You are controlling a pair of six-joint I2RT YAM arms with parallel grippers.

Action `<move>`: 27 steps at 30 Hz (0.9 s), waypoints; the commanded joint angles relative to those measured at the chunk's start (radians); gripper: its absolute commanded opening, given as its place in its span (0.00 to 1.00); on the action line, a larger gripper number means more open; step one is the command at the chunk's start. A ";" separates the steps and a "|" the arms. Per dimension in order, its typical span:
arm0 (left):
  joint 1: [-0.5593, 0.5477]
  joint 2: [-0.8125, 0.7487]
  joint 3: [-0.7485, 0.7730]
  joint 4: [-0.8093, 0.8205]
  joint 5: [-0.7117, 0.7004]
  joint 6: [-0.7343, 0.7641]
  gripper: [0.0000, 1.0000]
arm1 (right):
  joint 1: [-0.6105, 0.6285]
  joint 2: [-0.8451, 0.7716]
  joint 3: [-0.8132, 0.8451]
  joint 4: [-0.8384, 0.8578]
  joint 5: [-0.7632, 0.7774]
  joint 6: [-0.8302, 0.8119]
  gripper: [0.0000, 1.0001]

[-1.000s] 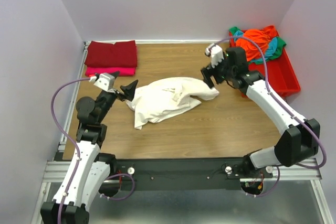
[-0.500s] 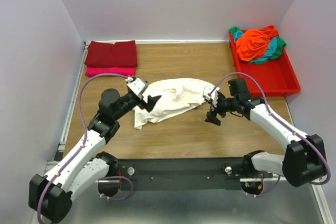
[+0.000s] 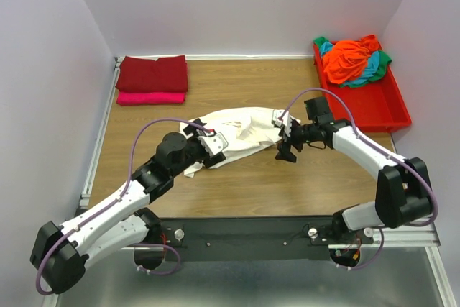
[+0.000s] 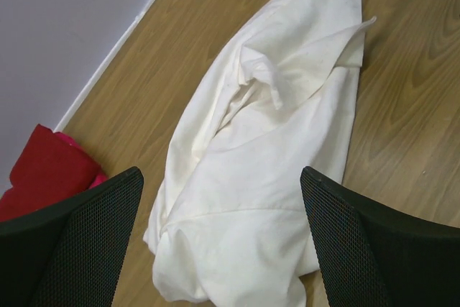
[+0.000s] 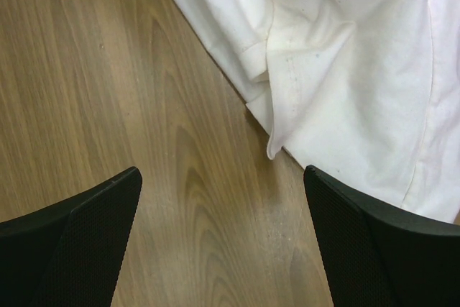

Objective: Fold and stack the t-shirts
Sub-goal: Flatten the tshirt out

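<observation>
Near the middle of the desk (image 3: pixel 244 80), seen from above, the cream-white t-shirt (image 3: pixel 244 129) lies crumpled in a long heap running left to right. The left gripper (image 3: pixel 208 149) hangs over its near-left end and the right gripper (image 3: pixel 284 146) sits just beside its right end. The arms cover part of the cloth, so how the jaws stand is hard to read from here. At the far-left corner a folded dark red t-shirt (image 3: pixel 152 73) lies on a folded pink t-shirt (image 3: pixel 151 97). Along the right edge stands the red tray (image 3: pixel 394 109), holding a bundle of an orange t-shirt (image 3: pixel 348 59), a teal t-shirt (image 3: pixel 371 70) and a green t-shirt (image 3: pixel 385 56).

From the left wrist, that hand is plainly spread wide and empty. Its fingers (image 4: pixel 72 246) stand above the cloth, with the rumpled end of the cream-white t-shirt (image 4: pixel 266 149) between and ahead of them. Creases and a small raised fold show here that the top view blurs. The dark red t-shirt peeks in at the left, below the wall (image 4: pixel 65 26), and one black tip of the right gripper shows at the top edge.

From the right wrist, the right hand is equally wide and holds nothing. Its fingers (image 5: pixel 65 246) frame bare wood, and the hemmed edge of the cream-white t-shirt (image 5: pixel 345 55) lies just ahead to the right, untouched.
</observation>
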 commanded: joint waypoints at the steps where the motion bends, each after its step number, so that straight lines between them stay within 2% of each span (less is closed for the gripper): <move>1: -0.015 -0.036 -0.020 -0.042 0.025 0.125 0.97 | 0.004 0.052 0.048 0.006 0.025 0.112 0.97; 5: -0.039 -0.013 -0.030 -0.077 0.059 0.175 0.94 | 0.028 0.112 0.091 0.017 0.107 0.190 0.87; 9: -0.097 0.106 -0.017 -0.084 0.057 0.181 0.91 | 0.059 0.170 0.128 0.036 0.183 0.250 0.82; 13: -0.168 0.260 0.025 -0.082 -0.037 0.201 0.86 | 0.079 0.226 0.169 0.067 0.279 0.308 0.79; 16: -0.177 0.336 0.057 -0.067 -0.071 0.210 0.85 | 0.081 0.273 0.204 0.083 0.334 0.335 0.75; 24: -0.177 0.450 0.098 0.028 -0.161 0.202 0.80 | 0.088 0.361 0.272 0.086 0.355 0.359 0.68; 27: -0.177 0.490 0.106 0.057 -0.192 0.190 0.71 | 0.094 0.382 0.278 0.087 0.352 0.359 0.65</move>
